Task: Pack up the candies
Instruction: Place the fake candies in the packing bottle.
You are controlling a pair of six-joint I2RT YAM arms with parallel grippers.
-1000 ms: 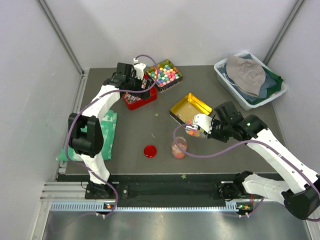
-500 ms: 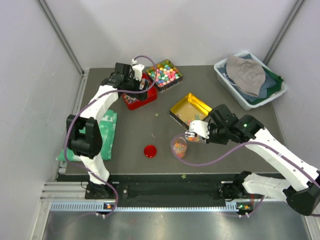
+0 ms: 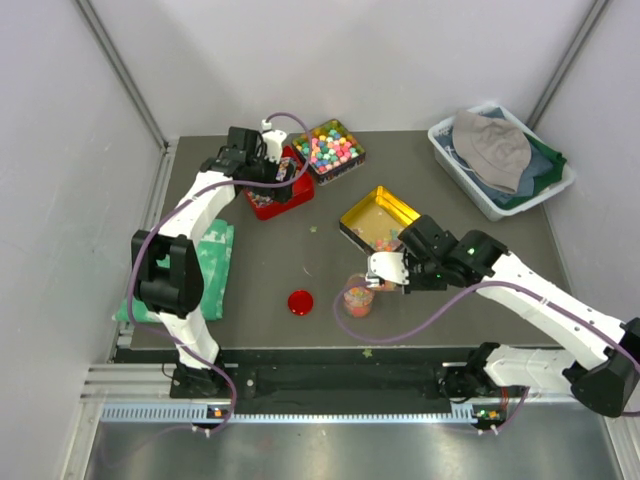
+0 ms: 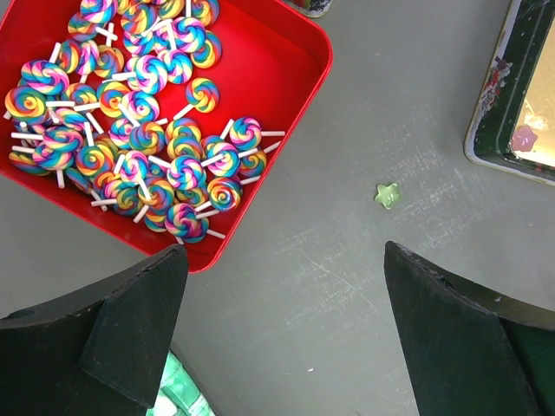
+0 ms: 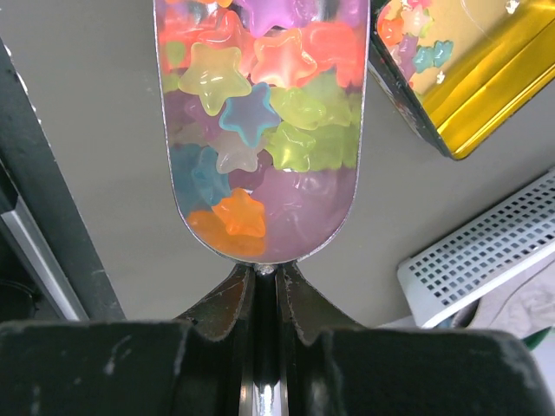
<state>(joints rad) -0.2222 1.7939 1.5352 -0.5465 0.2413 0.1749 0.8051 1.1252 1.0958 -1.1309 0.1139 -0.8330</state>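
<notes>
Right claw (image 5: pixel 264 277) clamped on a scoop (image 5: pixel 186 227) of star candies (image 5: pixel 247 113), seemingly above the cup (image 3: pixel 357 297); left claw (image 4: pixel 284 251) apart

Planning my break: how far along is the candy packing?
Partly done: the cup already holds some candies. In hand: the right gripper is shut on a scoop full of them, near the cup. Left: more sit in the gold tin, a green star lies loose on the table, and the red lid is off.

Gap between red tray (image 4: pixel 277 78) and tin (image 4: pixel 494 113) — stray candy (image 4: pixel 387 196) midway
</notes>
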